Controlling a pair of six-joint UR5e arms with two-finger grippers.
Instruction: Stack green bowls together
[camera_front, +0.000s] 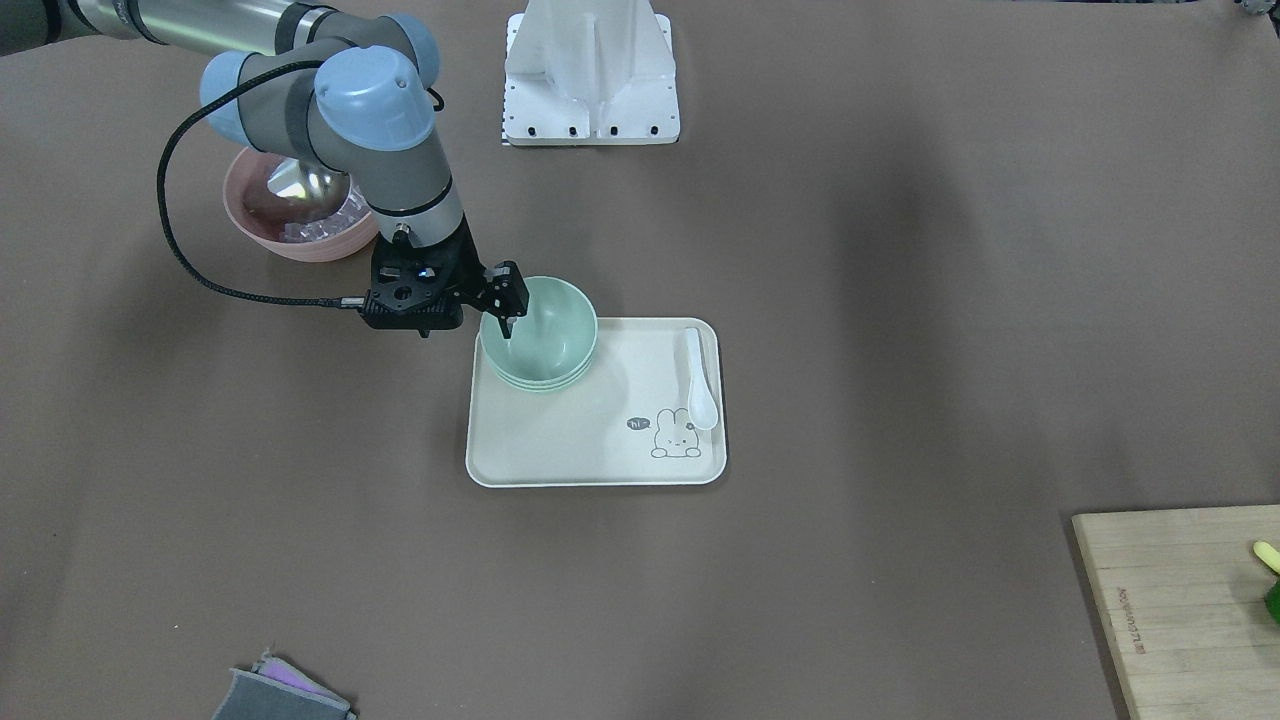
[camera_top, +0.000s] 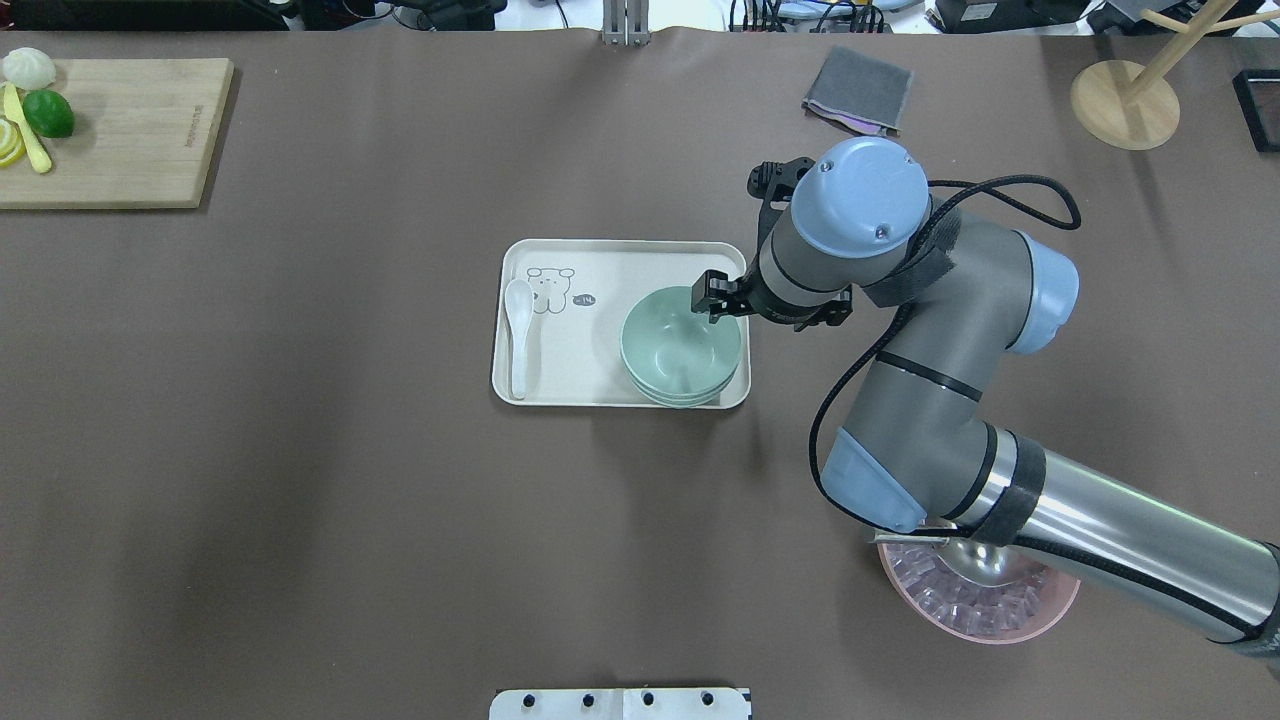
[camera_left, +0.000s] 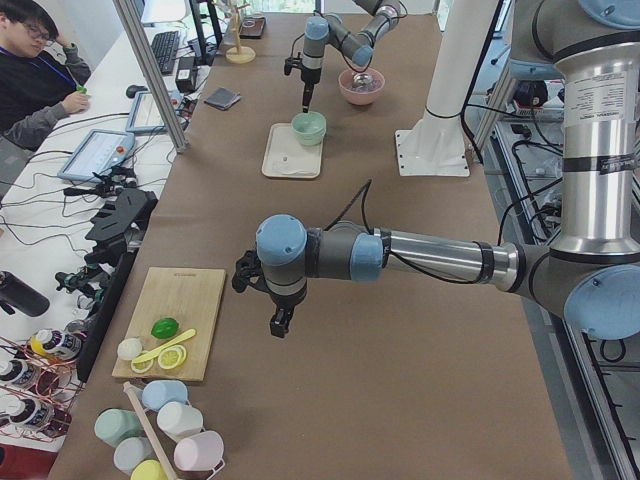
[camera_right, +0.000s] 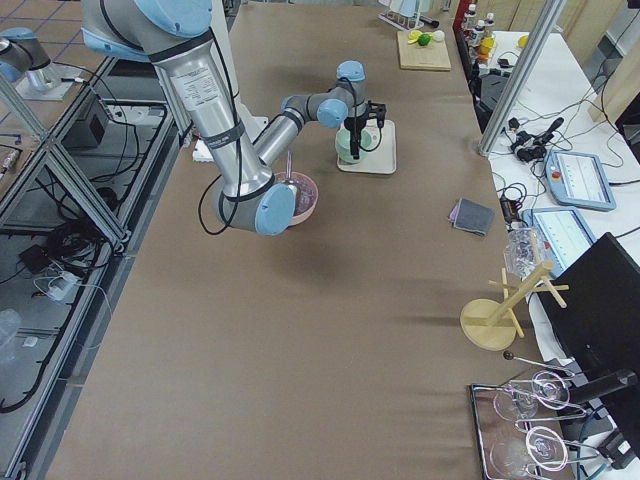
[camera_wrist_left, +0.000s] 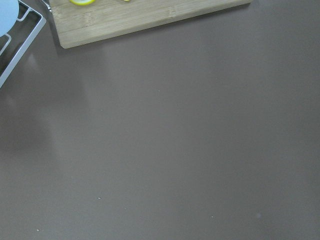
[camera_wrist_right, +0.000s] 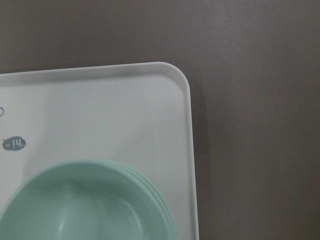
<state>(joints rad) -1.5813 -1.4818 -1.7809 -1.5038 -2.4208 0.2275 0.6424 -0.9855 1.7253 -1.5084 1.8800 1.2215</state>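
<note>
Where the green bowls (camera_front: 555, 322) nest, the right gripper (camera_front: 506, 328) hangs above.

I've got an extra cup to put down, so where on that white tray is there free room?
The free patch on the tray lies between the spoon and the stacked green bowls, over the bunny drawing. The bowls' corner is crowded: the right pincer sits at their rim. Off the tray, the table is bare toward the cutting board.
</note>
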